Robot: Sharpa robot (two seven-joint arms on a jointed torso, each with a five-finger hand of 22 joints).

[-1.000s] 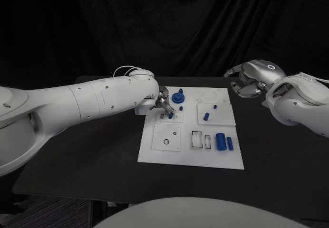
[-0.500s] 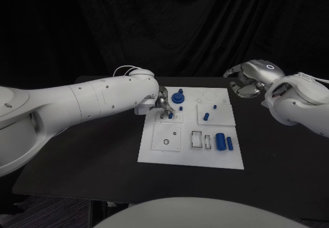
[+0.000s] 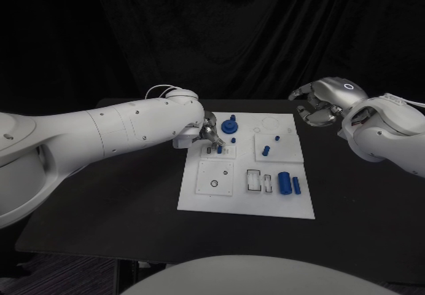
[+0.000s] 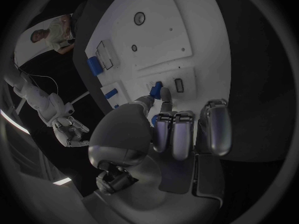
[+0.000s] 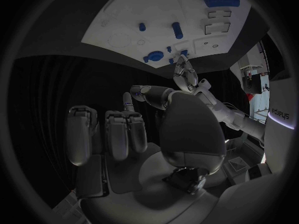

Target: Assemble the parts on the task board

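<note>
- A small blue peg (image 3: 220, 149) is held between the fingertips of the left hand (image 3: 206, 134), over the far-left plate of the task board (image 3: 246, 206); whether it is already seated cannot be told.
- The peg should be kept upright and pressed straight down, and released only once seated.
- The blue flanged part (image 3: 230, 127) just beside the fingers should not be knocked.
- The right hand (image 3: 317, 110) is held off the board's far right corner, fingers curled in and holding nothing; it should be kept clear.
</note>
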